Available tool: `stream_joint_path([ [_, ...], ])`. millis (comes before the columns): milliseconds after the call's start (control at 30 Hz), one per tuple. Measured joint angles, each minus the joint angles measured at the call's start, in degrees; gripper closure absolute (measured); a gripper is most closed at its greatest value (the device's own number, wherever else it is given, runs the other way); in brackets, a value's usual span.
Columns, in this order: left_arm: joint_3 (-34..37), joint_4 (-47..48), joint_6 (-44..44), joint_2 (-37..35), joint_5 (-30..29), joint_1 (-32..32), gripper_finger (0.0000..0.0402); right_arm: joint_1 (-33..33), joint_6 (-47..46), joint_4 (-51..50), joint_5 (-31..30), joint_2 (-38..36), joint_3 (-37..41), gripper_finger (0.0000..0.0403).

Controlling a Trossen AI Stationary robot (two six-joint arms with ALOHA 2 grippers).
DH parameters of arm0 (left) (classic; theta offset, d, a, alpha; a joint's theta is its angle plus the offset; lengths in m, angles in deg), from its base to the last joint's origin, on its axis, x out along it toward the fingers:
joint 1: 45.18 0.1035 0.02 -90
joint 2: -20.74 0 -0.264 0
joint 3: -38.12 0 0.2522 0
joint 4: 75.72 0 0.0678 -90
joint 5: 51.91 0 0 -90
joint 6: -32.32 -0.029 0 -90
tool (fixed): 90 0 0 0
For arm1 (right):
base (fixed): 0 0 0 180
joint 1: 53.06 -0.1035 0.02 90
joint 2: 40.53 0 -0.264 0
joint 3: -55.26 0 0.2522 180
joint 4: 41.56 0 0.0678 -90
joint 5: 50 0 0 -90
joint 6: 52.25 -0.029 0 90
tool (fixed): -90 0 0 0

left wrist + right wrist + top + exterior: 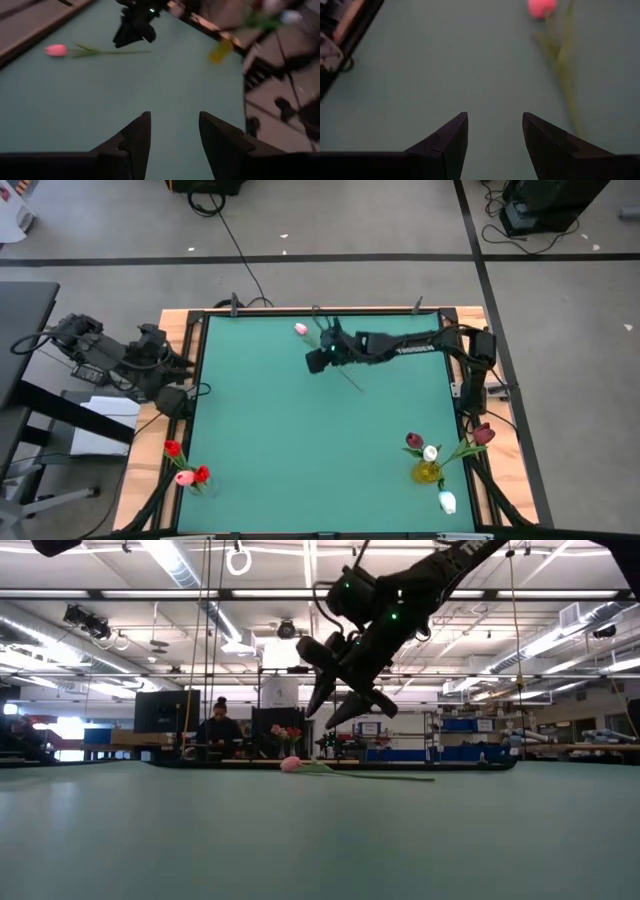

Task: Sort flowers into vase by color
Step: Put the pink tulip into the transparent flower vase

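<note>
Here, a lone pink tulip (301, 329) lies flat on the green desk (300, 450), its thin stem running beneath and beyond the right hand (317, 360), which hangs just above it with fingers parted and nothing held. The bud sits just ahead of that hand and to one side, near the desk's far edge; the stem trails back past its fingertips. Well away, at the near corner on the right arm's side, a yellow vase (428, 472) holds maroon and white tulips (422, 445), with a white bud (447, 502) just beside it. At the opposite near corner stands a cluster of red and pink tulips (186, 470). The left hand (172, 135) waits at its own edge of the desk, fingers spread and empty.

The risk from here, judged from the layout: the stem is thin and lies flush on the desk, off-centre to the right hand, so a descent without realignment could close on nothing or nudge the flower aside.

The low view alone shows clear air between the right hand and the flower. The overhead view alone shows both flower groups and the whole desk. The right wrist view shows the stem's offset from the fingers.
</note>
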Motion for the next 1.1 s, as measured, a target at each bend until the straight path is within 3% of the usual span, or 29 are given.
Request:
stream_joint_path([
  [167,0.0,-0.06,4.42,1.36,-5.75,0.0,0.023,5.08,5.18,-3.3,3.51,0.0,0.0,0.0206],
  [400,0.0,-5.78,6.59,6.27,-5.52,0.0,0.0231,8.92,15.27,-7.18,5.97,0.0,0.0,0.0206],
  [667,0.02,-16.39,3.39,12.77,-4.79,0.44,0.023,10.44,19.23,-6.74,9.93,4.49,-0.52,0.0206],
  [967,0.02,-21.74,5.09,14.54,-4.78,4.71,0.0231,10.59,19.91,-15.07,13.07,13.71,-9.7,0.0209],
  [1100,0.02,-20.39,8.04,15.85,-3.63,7.82,0.023,10.51,22.63,-19.25,12.9,16.25,-14.11,0.0251],
])
